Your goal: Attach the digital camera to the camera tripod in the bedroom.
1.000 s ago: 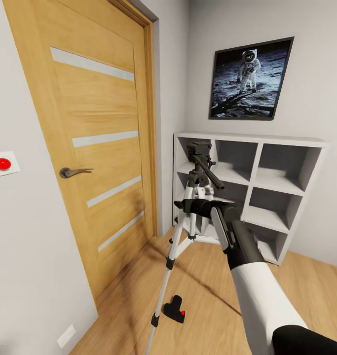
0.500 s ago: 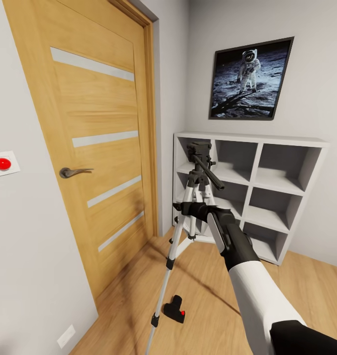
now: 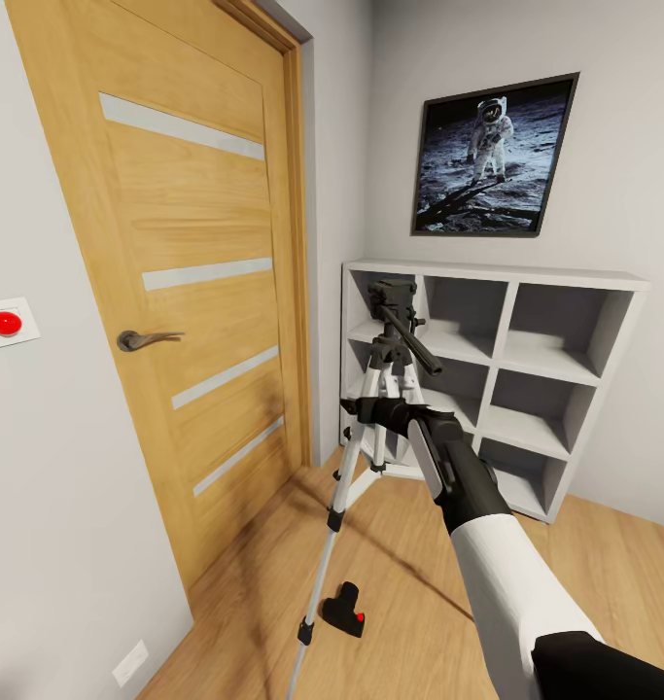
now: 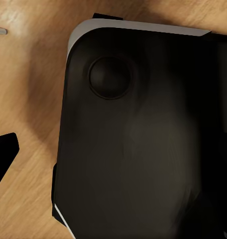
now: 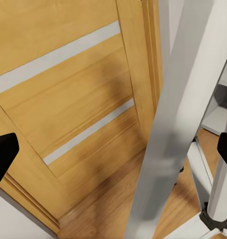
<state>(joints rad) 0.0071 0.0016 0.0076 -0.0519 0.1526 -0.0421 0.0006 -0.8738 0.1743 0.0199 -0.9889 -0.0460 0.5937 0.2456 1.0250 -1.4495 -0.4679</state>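
Note:
The camera tripod (image 3: 395, 335) stands upright between the oak door and the white shelving, on silver legs with a black head and pan handle. The digital camera (image 3: 344, 611), black with a red dot, lies on the wood floor beside one tripod leg. My right gripper (image 3: 356, 408) is up at the tripod's upper legs. In the right wrist view it (image 5: 113, 152) is open, with a silver leg (image 5: 168, 124) between its widely spread fingertips. In the left wrist view my left gripper (image 4: 113, 159) hangs open over a black rounded body (image 4: 138, 134) and the floor.
The closed oak door (image 3: 195, 292) with its lever handle is at the left. White cube shelving (image 3: 555, 360) stands against the back wall under an astronaut picture (image 3: 492, 156). A red button plate (image 3: 3, 324) is on the near left wall.
My right arm has dropped slightly and shifted left toward the tripod's legs, then held still. Tripod and camera have not moved.

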